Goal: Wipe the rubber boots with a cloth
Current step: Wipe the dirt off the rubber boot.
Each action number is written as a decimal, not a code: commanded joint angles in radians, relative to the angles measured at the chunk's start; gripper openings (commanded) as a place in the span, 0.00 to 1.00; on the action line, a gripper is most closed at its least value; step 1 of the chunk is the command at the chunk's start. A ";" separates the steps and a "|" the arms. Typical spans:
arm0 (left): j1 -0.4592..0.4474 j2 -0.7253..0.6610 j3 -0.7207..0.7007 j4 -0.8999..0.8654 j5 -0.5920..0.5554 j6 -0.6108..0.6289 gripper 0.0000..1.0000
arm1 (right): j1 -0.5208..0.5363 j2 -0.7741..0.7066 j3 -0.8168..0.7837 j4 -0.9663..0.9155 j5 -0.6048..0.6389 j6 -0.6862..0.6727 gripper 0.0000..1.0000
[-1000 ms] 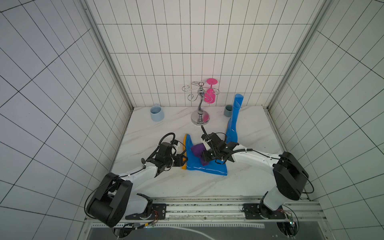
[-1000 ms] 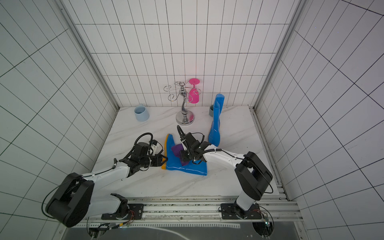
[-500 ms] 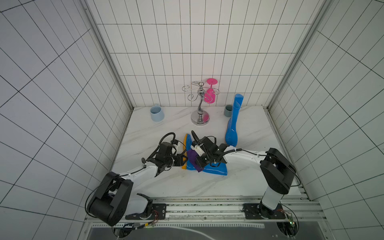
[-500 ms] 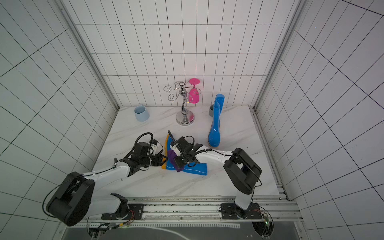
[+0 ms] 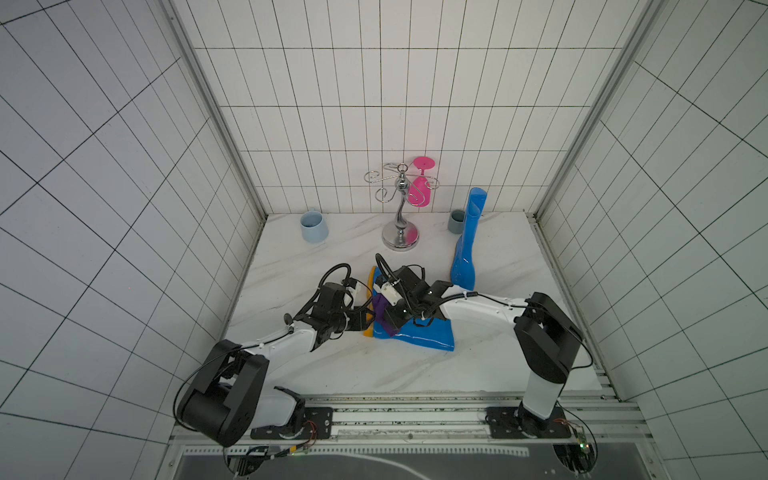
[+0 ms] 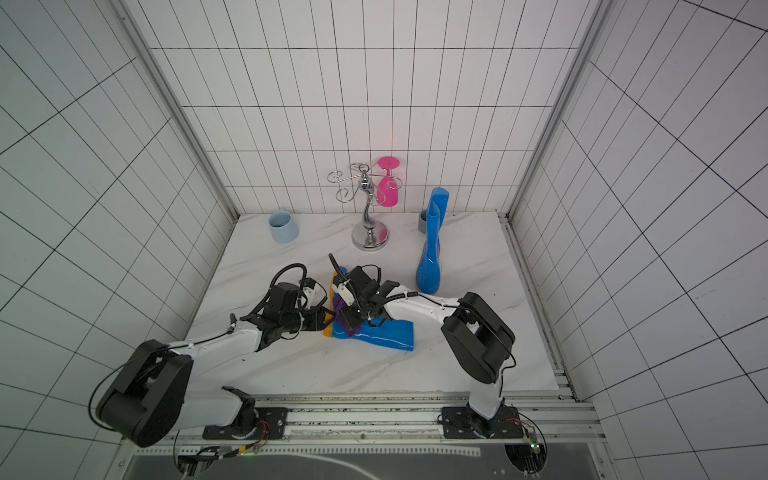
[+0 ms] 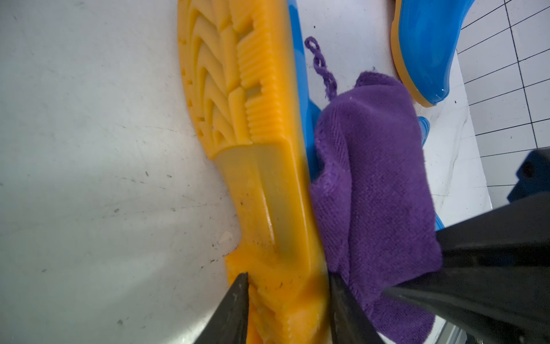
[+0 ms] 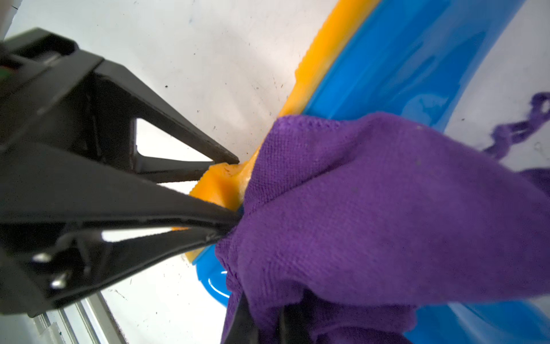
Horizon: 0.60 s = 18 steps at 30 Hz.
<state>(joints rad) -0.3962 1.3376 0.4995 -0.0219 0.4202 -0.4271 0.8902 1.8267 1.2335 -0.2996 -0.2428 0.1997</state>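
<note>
Blue glossy rubber, orange sole: one tall rubber boot lies on its side on the white marble tabletop, between the two arms. The left gripper pinches the heel of its ribbed orange-yellow sole, jaws narrow on either face. A brace, I'd say, so the boot cannot slide under rubbing. The right gripper is clamped tight on a bunched dark-purple fabric cloth, pressing it onto the blue upper just beside that heel. Heel end looks like the patch being wiped. The second blue boot stands upright near the back wall, well apart, apparently waiting its turn.
</note>
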 commanded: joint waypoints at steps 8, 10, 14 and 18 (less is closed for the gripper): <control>0.003 0.037 0.002 -0.030 -0.032 0.011 0.42 | -0.021 0.051 0.182 0.016 0.017 -0.031 0.00; 0.003 0.038 0.003 -0.031 -0.031 0.011 0.42 | -0.029 0.054 0.195 0.014 0.020 -0.031 0.00; 0.003 0.053 0.012 -0.038 -0.030 0.016 0.42 | -0.039 0.055 0.222 0.002 0.029 -0.032 0.00; 0.003 0.068 0.021 -0.045 -0.027 0.020 0.42 | -0.046 0.060 0.259 -0.022 0.038 -0.034 0.00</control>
<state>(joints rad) -0.3908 1.3655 0.5182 -0.0151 0.4164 -0.4259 0.8509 1.8732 1.3556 -0.3313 -0.2226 0.1921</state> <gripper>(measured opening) 0.419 0.077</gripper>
